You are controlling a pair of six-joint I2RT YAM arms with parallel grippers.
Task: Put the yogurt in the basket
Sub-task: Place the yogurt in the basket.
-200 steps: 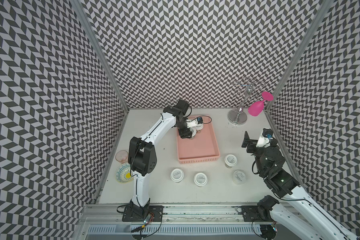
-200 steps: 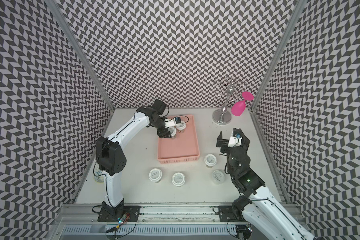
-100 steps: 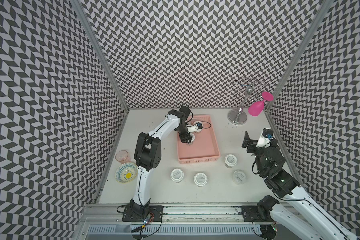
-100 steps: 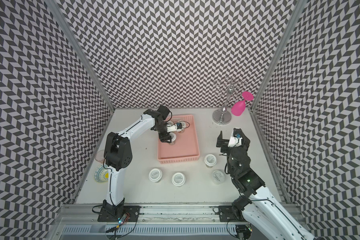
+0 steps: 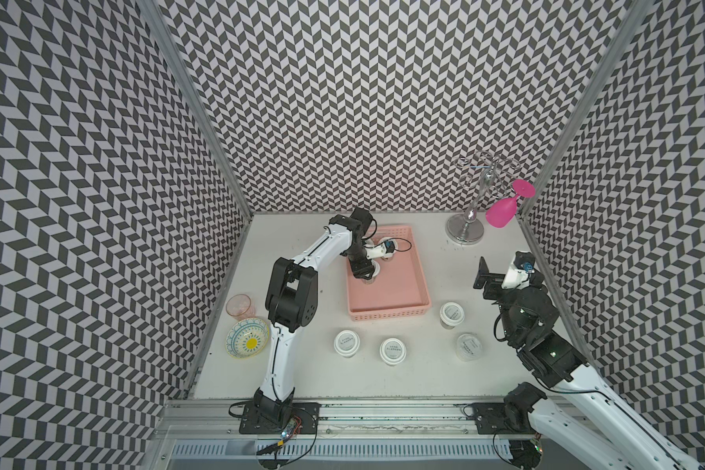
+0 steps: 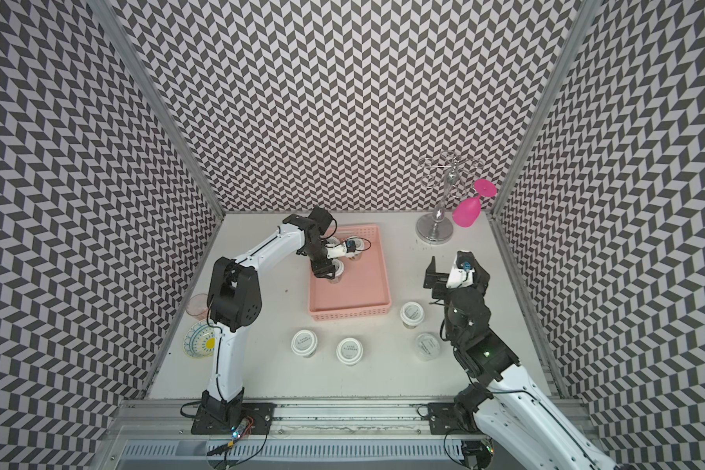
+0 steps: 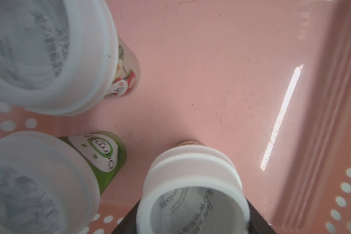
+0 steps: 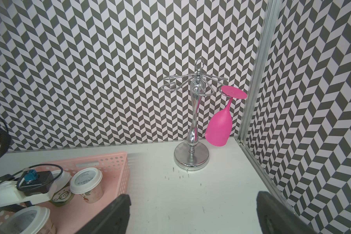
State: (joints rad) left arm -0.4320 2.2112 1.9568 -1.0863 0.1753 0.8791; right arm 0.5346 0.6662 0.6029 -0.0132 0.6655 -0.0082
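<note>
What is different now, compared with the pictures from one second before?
The left claw, shut on a yogurt tub, lowered it in the basket. The right claw, open, the two tubs inside the basket and the four tubs on the table stayed put.

Basket (image 5: 387,315) — smooth pink plastic, perforated walls; yogurt (image 7: 193,168) lids — matt white plastic; stand (image 8: 192,160) of mirror-bright polished metal.

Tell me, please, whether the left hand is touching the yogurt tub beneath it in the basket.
Touching. In the left wrist view the left hand's dark fingers press both sides of the tub's lid, no gap showing.
</note>
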